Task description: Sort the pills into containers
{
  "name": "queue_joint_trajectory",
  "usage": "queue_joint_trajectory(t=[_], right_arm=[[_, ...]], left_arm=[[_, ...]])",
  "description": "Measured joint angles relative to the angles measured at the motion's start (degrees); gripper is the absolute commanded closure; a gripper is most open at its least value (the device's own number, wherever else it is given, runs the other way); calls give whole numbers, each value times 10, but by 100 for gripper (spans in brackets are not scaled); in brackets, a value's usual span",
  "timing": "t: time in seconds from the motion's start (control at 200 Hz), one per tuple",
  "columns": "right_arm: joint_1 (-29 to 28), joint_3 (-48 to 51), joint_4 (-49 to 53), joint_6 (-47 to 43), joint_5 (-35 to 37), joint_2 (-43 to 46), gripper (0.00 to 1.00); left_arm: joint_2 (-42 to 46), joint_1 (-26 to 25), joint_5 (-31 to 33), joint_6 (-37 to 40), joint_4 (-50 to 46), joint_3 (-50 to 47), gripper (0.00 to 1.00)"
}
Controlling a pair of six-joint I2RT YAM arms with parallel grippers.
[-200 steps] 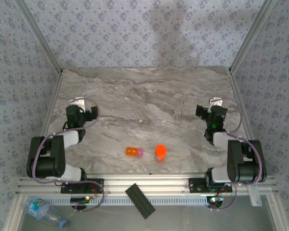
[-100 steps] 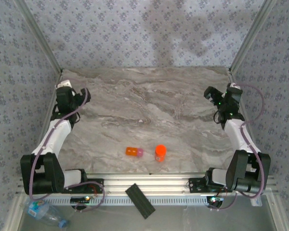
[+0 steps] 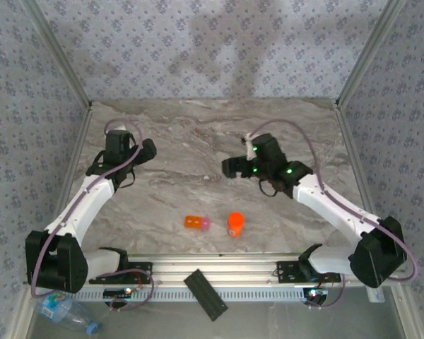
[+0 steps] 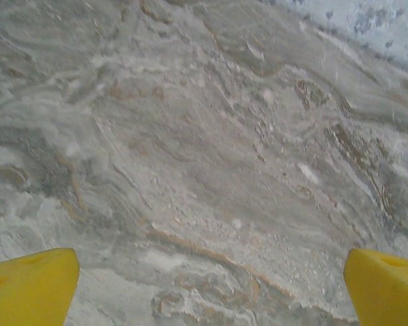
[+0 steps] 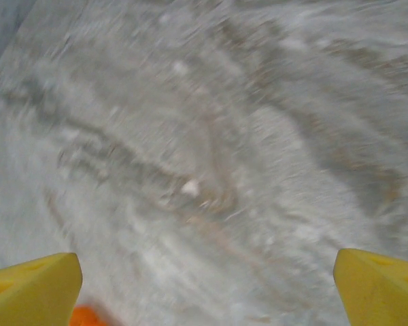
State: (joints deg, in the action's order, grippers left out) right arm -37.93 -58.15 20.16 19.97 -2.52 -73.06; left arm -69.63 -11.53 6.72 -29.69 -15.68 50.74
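**Both grippers spread wide, containers down by the near edge**

The marble table (image 3: pixel 198 134) carries it all. The left gripper (image 3: pixel 148 150) hangs over the far-left stretch, its yellow fingertips (image 4: pixel 28 282) wide apart with only bare marble between them. The right gripper (image 3: pixel 230 167) reaches to mid-table pointing left, its fingers (image 5: pixel 30 288) just as spread and empty. Its wrist view is blurred, with an orange sliver (image 5: pixel 85 316) beside the lower-left fingertip; can't tell which container that is. The black bar (image 3: pixel 205 294) lies on the front rail, off the marble. The pill bottle (image 3: pixel 235 224) stands upright, nearer than the right gripper and apart from it. The orange compartment (image 3: pixel 192 223), with its pink piece (image 3: pixel 205 224), lies just left of the bottle.
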Motion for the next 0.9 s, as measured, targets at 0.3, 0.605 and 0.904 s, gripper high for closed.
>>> queue_joint_trajectory(t=[0.3, 0.605, 0.904], right_arm=[[-237, -77, 52, -38, 59, -130, 6], [-295, -69, 70, -41, 76, -165, 2], [-294, -69, 102, -92, 78, -208, 1]], left_arm=[[-24, -5, 18, -12, -20, -2, 0], [-35, 15, 16, 3, -37, 16, 0], [-39, 16, -5, 2, -42, 21, 0]])
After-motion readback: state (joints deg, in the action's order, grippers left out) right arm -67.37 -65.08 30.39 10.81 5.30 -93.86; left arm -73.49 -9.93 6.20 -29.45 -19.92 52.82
